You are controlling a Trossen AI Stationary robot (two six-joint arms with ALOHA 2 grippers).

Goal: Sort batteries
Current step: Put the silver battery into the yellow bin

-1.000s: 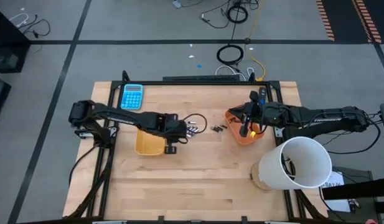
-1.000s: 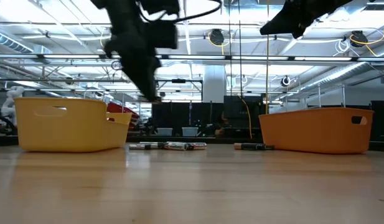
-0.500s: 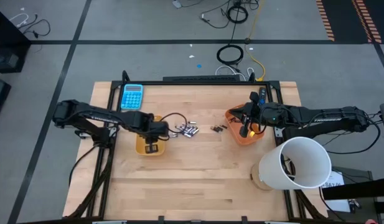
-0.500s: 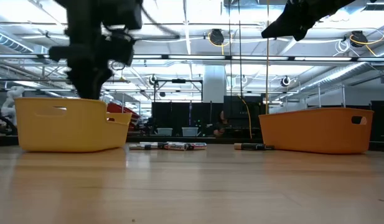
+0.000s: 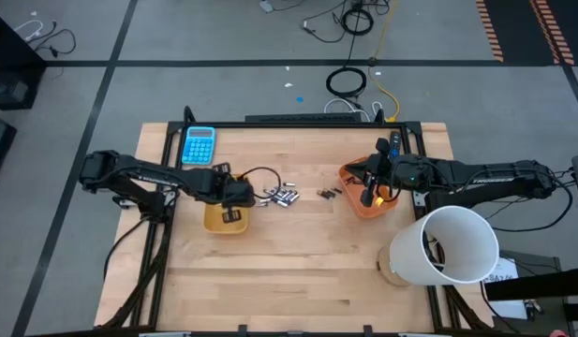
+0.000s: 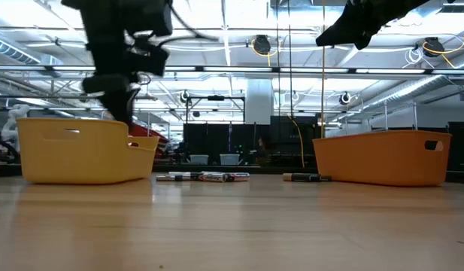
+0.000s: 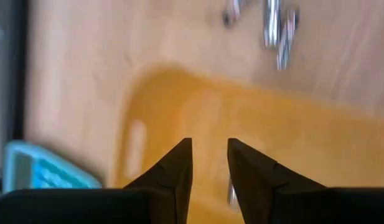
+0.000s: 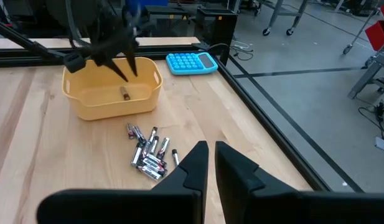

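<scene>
Silvery batteries (image 5: 282, 196) lie in a loose pile on the table between the trays, also visible as batteries (image 8: 149, 152) in the right wrist view. A few dark batteries (image 5: 328, 193) lie nearer the orange tray (image 5: 390, 208). My left gripper (image 5: 230, 213) hovers open over the yellow tray (image 5: 208, 223), fingers pointing down, with nothing between them (image 7: 210, 158). One battery (image 8: 125, 94) lies on that tray's floor. My right gripper (image 5: 368, 197) waits shut above the orange tray.
A blue calculator (image 5: 199, 145) lies near the table's far left corner. A large white cylinder (image 5: 448, 245) stands at the right near corner. Black frame rails run along the table's edges. Bare wood spreads across the near half of the table.
My left gripper has travelled from the battery pile toward the table's left and now hangs over the yellow tray. Over the last half second it has barely shifted.
</scene>
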